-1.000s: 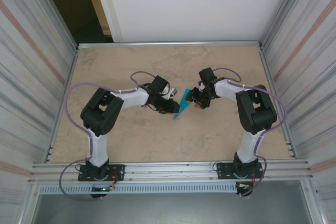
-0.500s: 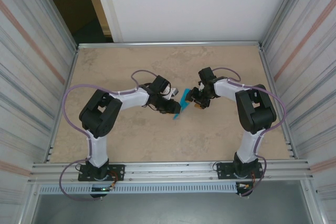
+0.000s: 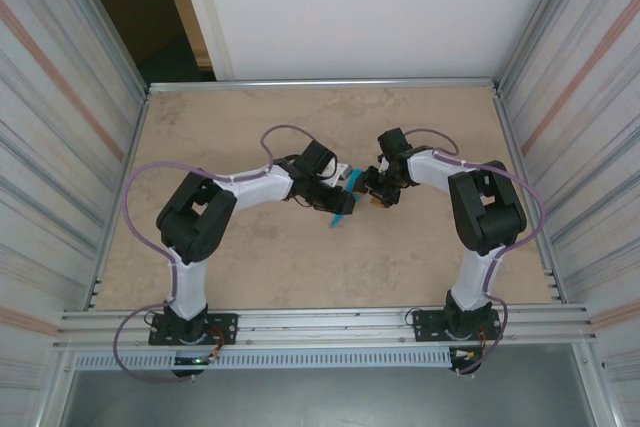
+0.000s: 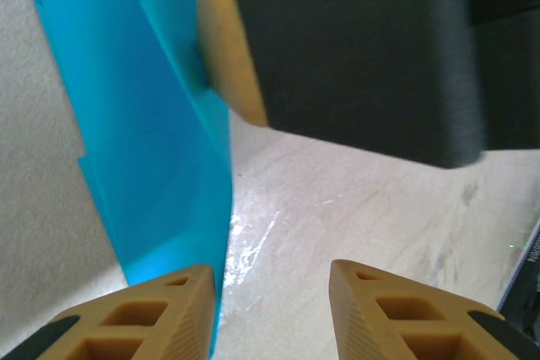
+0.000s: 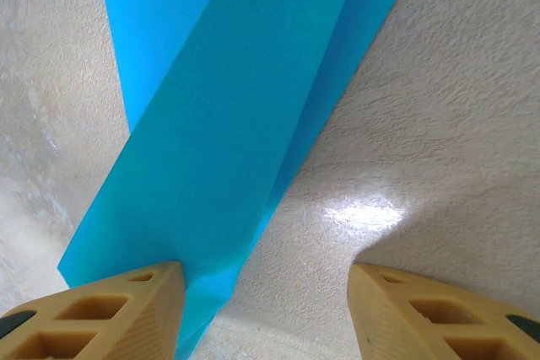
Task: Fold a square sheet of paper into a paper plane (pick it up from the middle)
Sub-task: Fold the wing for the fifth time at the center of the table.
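The cyan-blue sheet of paper, folded into a narrow creased paper plane [image 3: 350, 182], lies flat on the table between the two arms. My left gripper [image 3: 338, 202] hovers low over it and hides most of it from above. In the left wrist view the paper [image 4: 152, 166] runs along the left fingertip [image 4: 152, 314]; the left gripper [image 4: 270, 309] is open with bare table between its tips. My right gripper [image 3: 372, 192] sits just right of the paper. In the right wrist view the right gripper [image 5: 266, 309] is open, its left fingertip [image 5: 126, 309] resting on the paper's [image 5: 228, 124] edge.
The right arm's black gripper body with a tan finger [image 4: 337, 48] fills the top of the left wrist view, very close to my left gripper. Beige tabletop [image 3: 250, 127] is fenced by metal-railed walls [image 3: 60, 147] on both sides.
My left gripper has shifted right over the paper toward the right gripper, covering more of the blue, and its jaws have widened a little. The right arm has not moved.
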